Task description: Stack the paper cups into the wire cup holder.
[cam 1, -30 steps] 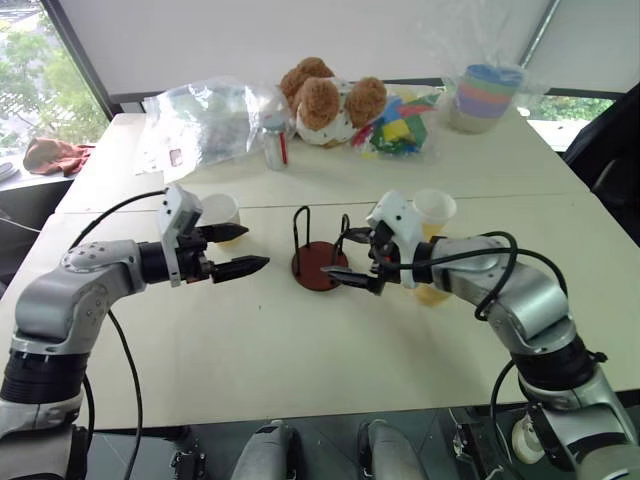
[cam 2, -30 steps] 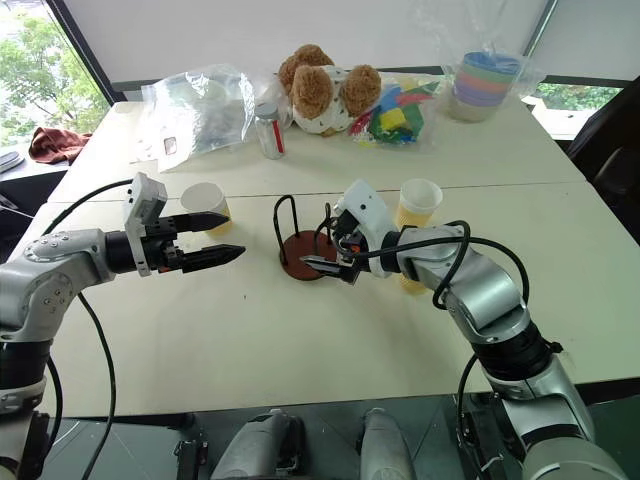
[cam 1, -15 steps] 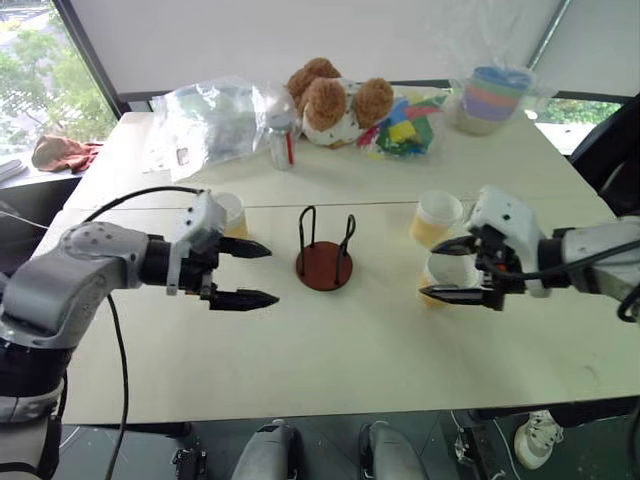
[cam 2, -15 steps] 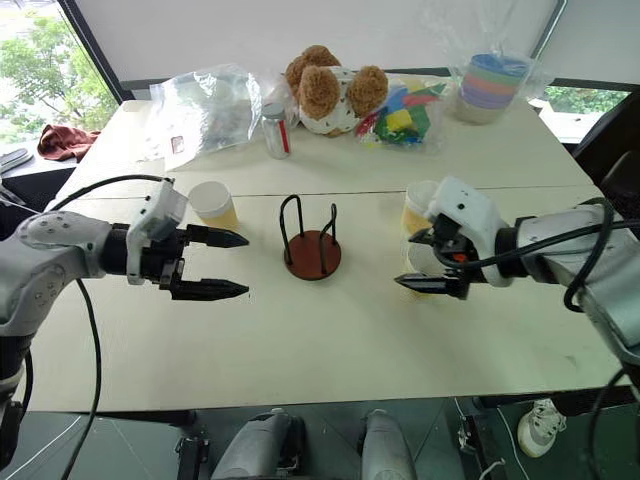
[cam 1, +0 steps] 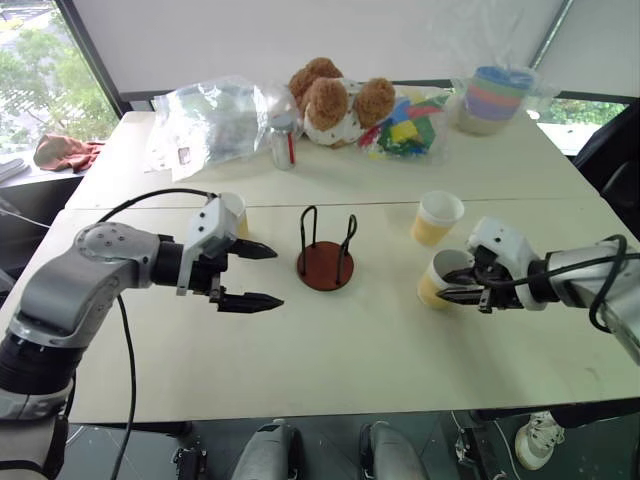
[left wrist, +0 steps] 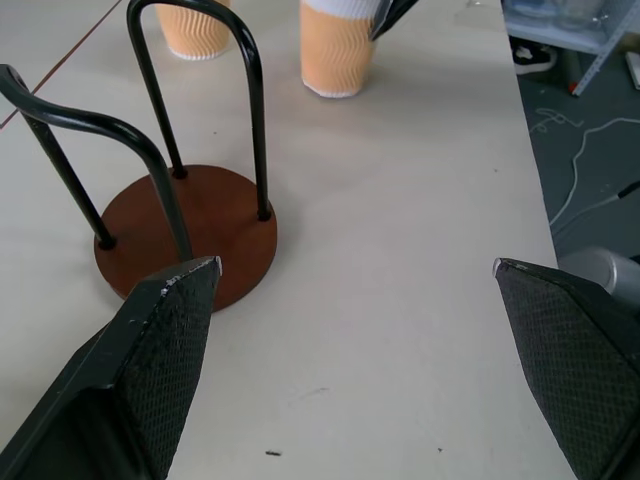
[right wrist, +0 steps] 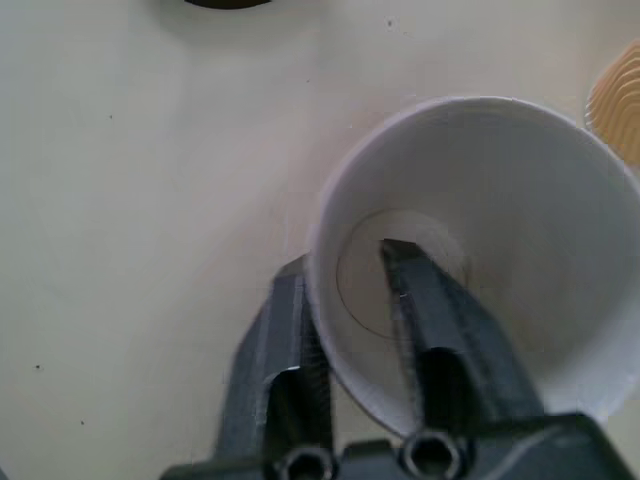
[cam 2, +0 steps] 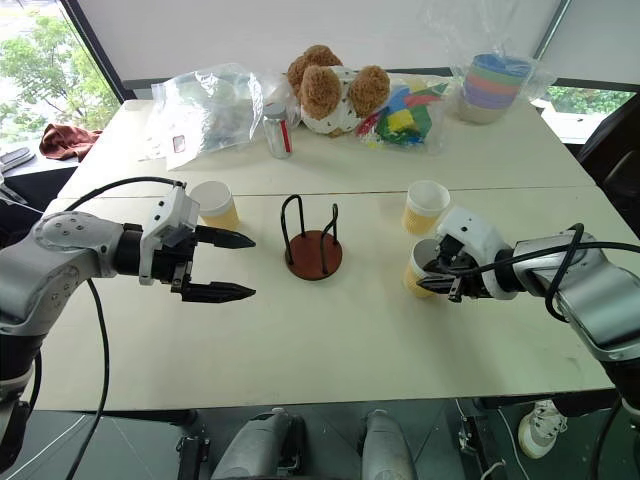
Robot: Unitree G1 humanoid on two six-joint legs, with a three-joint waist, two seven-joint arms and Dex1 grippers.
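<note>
Yellow-orange rippled paper cups (cam 2: pixel 427 207), dark red-based, black-wired wire cup holder (cam 2: pixel 314 253)

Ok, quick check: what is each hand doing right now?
Left hand: open, holding nothing.
Right hand: closed on the wall of a paper cup, one finger inside, one outside.

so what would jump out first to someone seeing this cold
The right gripper pinching the wall of a paper cup, one finger inside, right of the empty wire cup holder at the table's middle. Opposite, the left gripper hangs wide open. A teddy bear sits at the back.
</note>
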